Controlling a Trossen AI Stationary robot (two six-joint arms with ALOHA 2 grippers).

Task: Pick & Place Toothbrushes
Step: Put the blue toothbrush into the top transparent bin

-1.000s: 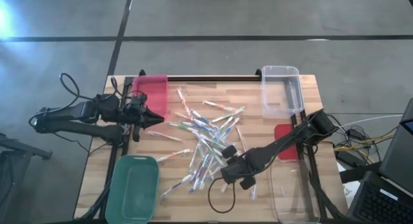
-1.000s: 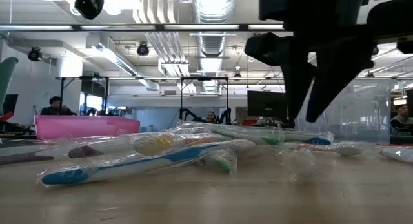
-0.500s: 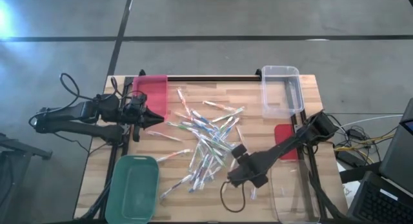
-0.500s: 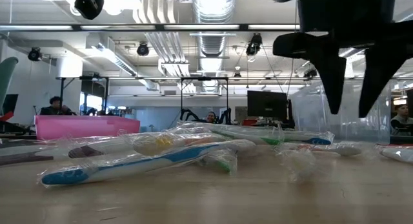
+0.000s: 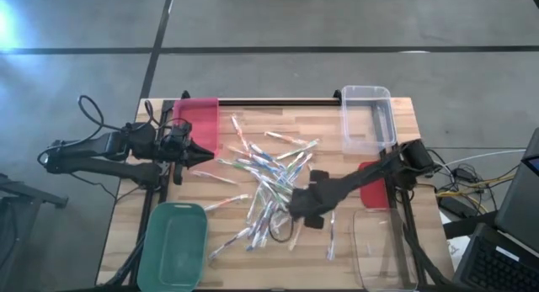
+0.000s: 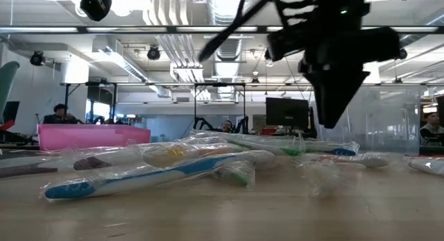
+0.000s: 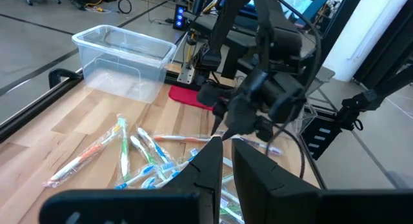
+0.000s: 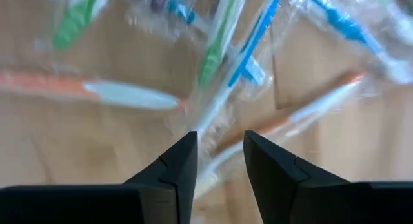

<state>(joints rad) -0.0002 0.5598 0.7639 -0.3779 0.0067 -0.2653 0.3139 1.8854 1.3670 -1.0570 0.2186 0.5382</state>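
Observation:
Several wrapped toothbrushes (image 5: 265,187) lie in a loose pile flat on the middle of the wooden table, some crossing over others; the low view shows them lying on the tabletop (image 6: 173,164). My right gripper (image 5: 301,211) hangs over the pile's near right edge, pointing steeply down. It is open, and in its wrist view its fingers (image 8: 219,139) stand above green, blue and orange toothbrushes (image 8: 222,50) without touching them. In the low view it (image 6: 331,119) is clear of the tabletop. My left gripper (image 5: 205,155) waits shut at the table's left, raised and pointing toward the pile (image 7: 142,153).
A pink bin (image 5: 199,117) stands at the far left, a clear bin (image 5: 367,117) at the far right, a green bin (image 5: 173,243) at the near left and another clear bin (image 5: 383,254) at the near right. A red flat piece (image 5: 371,191) lies by the right arm.
My right gripper has swung from the bare wood near the table's front toward the far edge and onto the pile's edge. It has rolled about its own axis, so the low view now shows its fingers edge-on. The toothbrushes have not moved.

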